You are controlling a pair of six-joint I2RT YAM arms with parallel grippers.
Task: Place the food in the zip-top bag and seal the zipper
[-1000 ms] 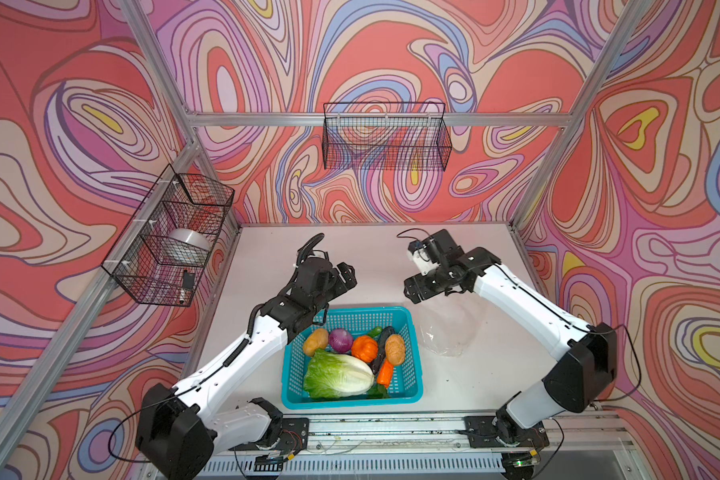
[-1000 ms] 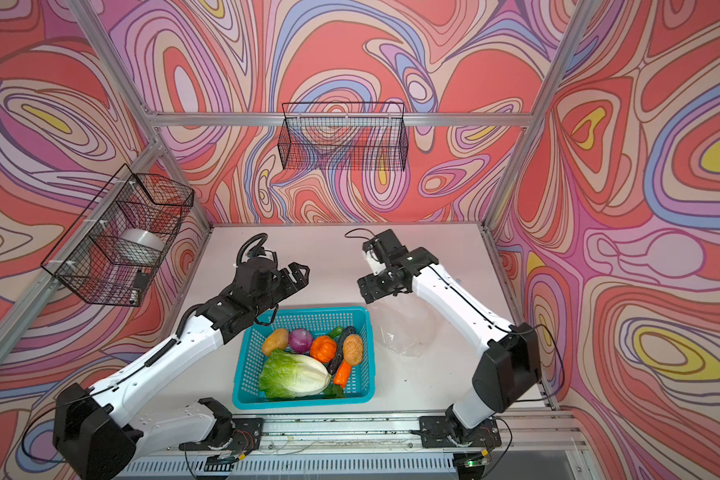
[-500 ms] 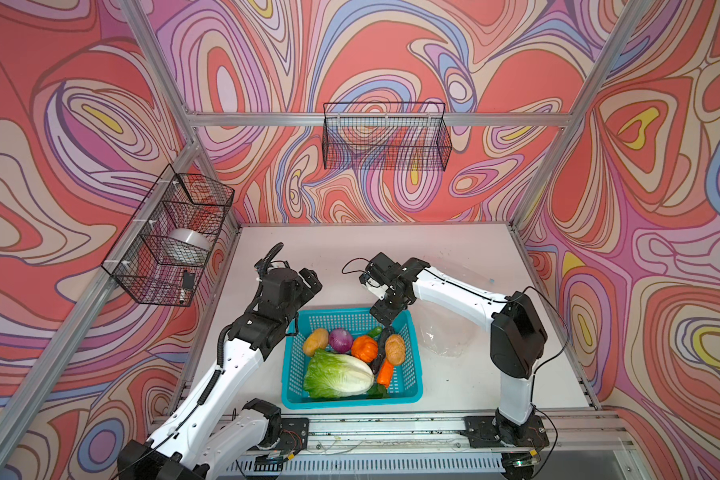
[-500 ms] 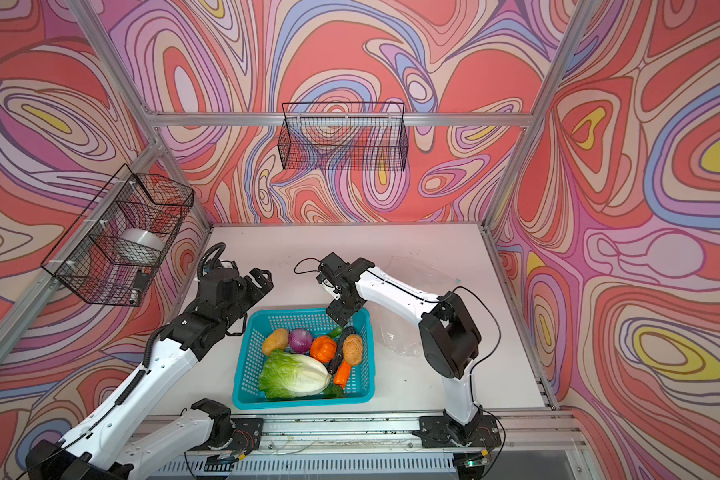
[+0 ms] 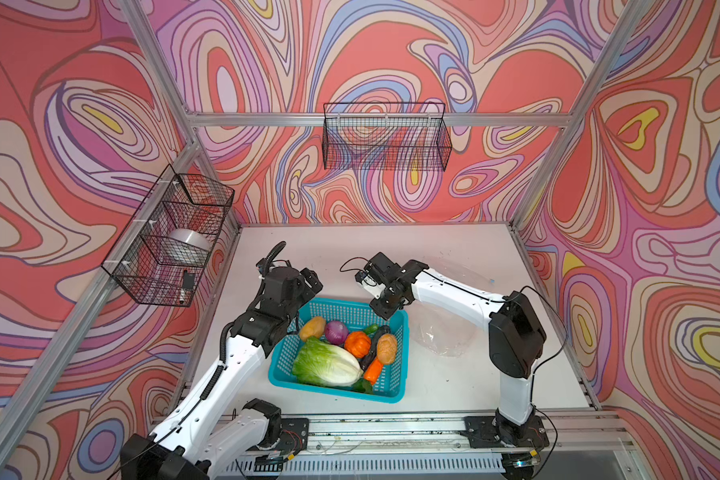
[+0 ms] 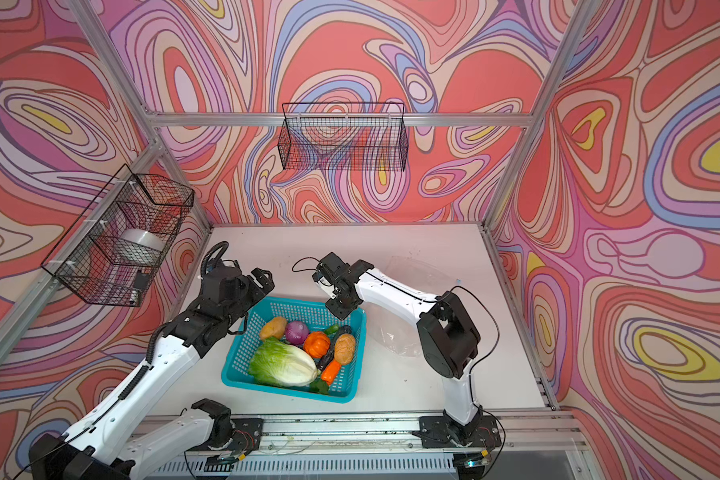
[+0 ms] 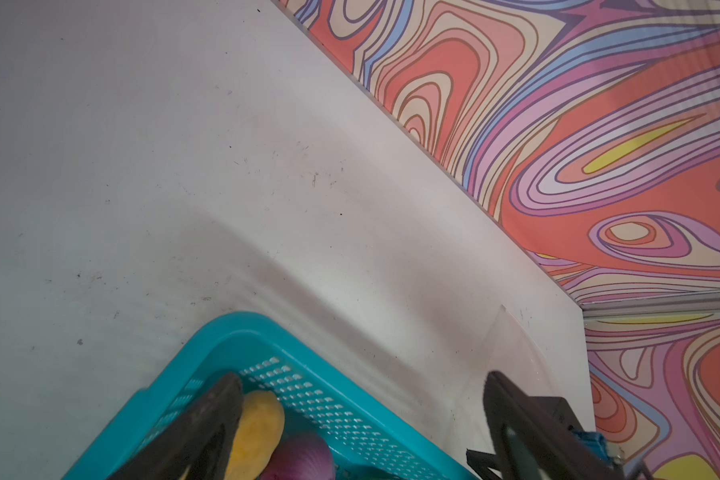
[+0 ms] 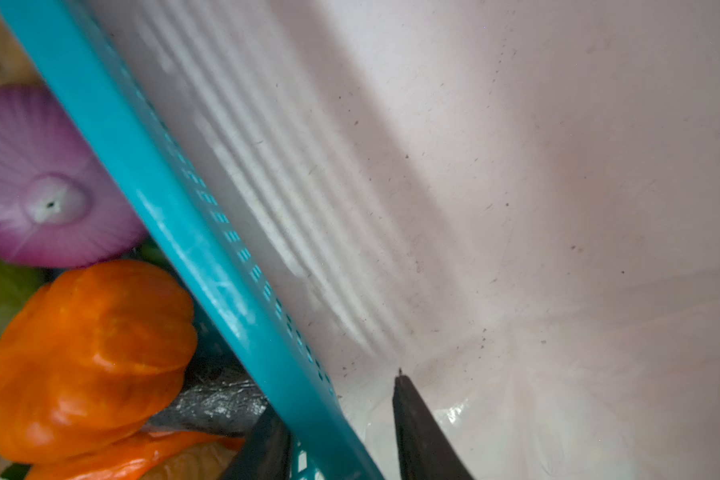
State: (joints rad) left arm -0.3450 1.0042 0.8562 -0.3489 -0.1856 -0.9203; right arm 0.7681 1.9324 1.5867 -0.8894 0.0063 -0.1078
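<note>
My right gripper (image 8: 333, 399) straddles the teal basket (image 8: 200, 249) wall, half-open, clamping nothing yet. Likely to haul it toward the back of the table.

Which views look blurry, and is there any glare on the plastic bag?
Right wrist view: the onion and pumpkin are soft, the right tool smeared dark, small glints on the bag. Left wrist view: left tool blurred, table crisp. Both top views: sharp, bag barely visible.
</note>
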